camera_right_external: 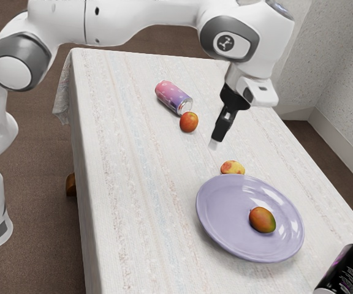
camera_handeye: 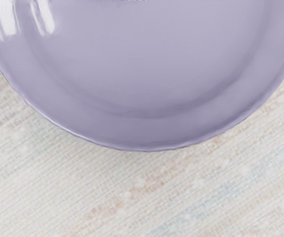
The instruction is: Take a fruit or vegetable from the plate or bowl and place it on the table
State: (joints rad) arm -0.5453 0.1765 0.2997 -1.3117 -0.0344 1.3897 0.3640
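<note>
Mango (camera_right_external: 262,220) sits on glossy plate (camera_right_external: 211,228), end effector (camera_right_external: 215,142) clear of it

The mango is a smooth, plump oval, orange-red shading to green at one end. It lies on the plate, off centre. The plate is round, shallow and lilac, with a broad raised rim and a hard glaze that throws white streaks of light; the wrist view shows its curved edge over the cloth (camera_handeye: 132,197).

Just beside the rim is a yellow fruit (camera_right_external: 232,167) blotched with red. Farther off, a rounder orange-red fruit (camera_right_external: 189,122) lies near the end of a can (camera_right_external: 173,97), a cylinder on its side, pink fading to violet with pale specks and a silvery end. At the exterior view's lower right, a black can (camera_right_external: 347,269) carries magenta and pale print, too small to read with certainty.

The cloth covers the counter, off-white and woven, with faint rust and blue stripes. The end effector, matt black with a pale tip, hangs above it; whether it is apart or together I cannot tell. The white arm (camera_right_external: 143,18) bears a round dark emblem.
</note>
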